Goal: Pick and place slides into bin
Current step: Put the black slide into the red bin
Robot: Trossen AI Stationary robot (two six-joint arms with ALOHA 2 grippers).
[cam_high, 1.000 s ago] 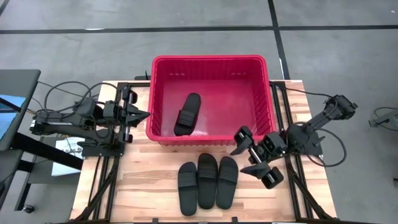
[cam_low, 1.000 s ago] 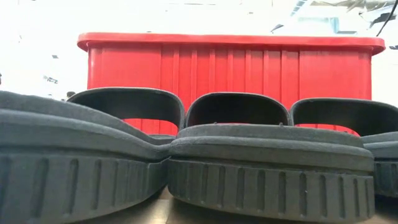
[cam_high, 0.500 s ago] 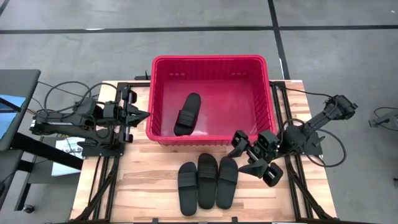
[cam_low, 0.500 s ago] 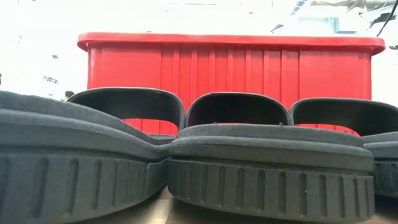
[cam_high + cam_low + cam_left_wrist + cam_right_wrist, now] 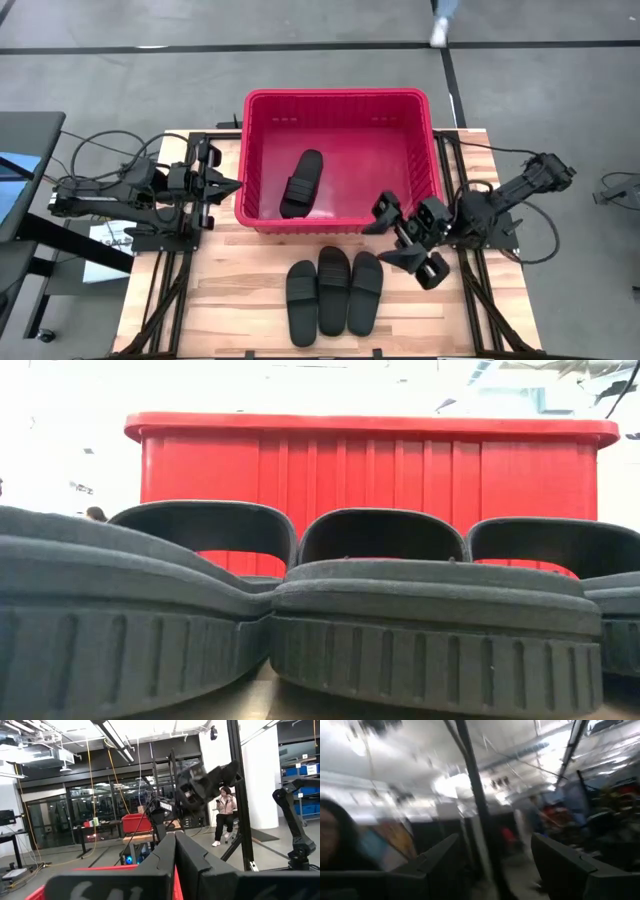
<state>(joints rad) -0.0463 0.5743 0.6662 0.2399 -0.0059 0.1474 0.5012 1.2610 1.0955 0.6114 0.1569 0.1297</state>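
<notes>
One black slide [image 5: 301,183] lies on the floor of the red bin [image 5: 338,98]. Three more slides [image 5: 334,292] lie side by side on the table in front of the bin; the low view shows their heels [image 5: 430,640] with the bin's wall [image 5: 370,460] behind. My right gripper [image 5: 392,236] stands open and empty above the table, by the bin's near right corner, right of the three slides. My left gripper [image 5: 233,185] is shut and empty, at the bin's left wall.
The table's wooden top [image 5: 230,290] shows bare left of the three slides. Black frame rails [image 5: 165,290] run along both table sides. The right wrist view is blurred and shows only the room. A person sits far off [image 5: 224,815] in the room.
My right gripper has risen and swung a little toward the table's left and toward the bin. It has stayed open. The slides and the bin have not moved.
</notes>
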